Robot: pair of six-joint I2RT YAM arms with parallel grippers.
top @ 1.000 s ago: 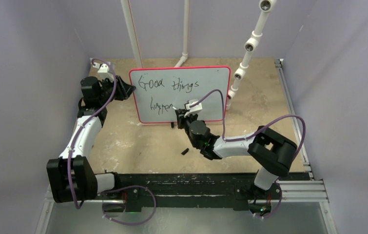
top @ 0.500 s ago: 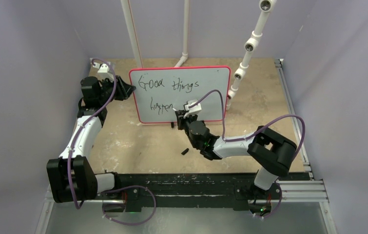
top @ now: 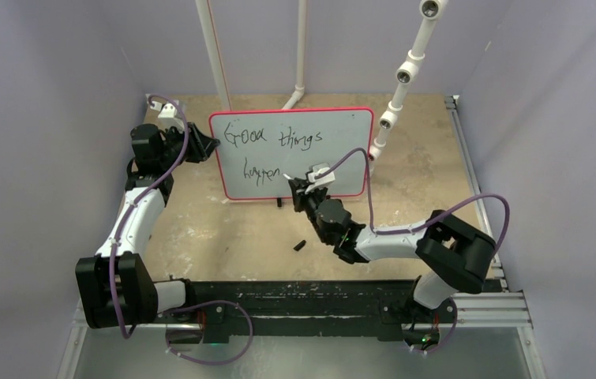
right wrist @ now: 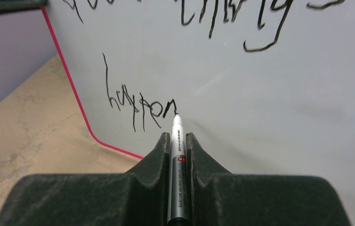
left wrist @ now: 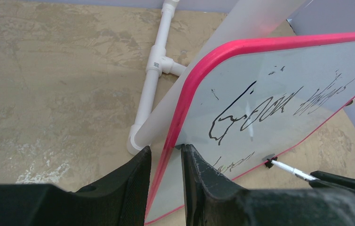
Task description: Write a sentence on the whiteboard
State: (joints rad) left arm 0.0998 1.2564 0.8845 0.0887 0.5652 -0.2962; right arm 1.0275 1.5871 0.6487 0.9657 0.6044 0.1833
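Note:
The whiteboard (top: 334, 154) with its red-pink rim stands upright at the back of the table; it also shows in the left wrist view (left wrist: 279, 70) and the right wrist view (right wrist: 269, 117). The sentence (top: 271, 138) reads "Good things" on top and "happen" (right wrist: 140, 106) below. My left gripper (left wrist: 166, 155) is part open around the whiteboard's left rim. My right gripper (right wrist: 178, 139) is shut on a silver marker (right wrist: 177, 155) whose tip touches the board just right of "happen". The marker also shows in the left wrist view (left wrist: 288, 169).
A small black marker cap (top: 298, 245) lies on the table in front of the board. White pipe posts (top: 214, 55) stand behind the board, and a jointed white pipe (top: 401, 75) rises at its right. Another white pipe (left wrist: 154, 70) lies on the table.
My right arm has shifted to the right along the second line, taking the marker with it. The left arm and the board have not moved.

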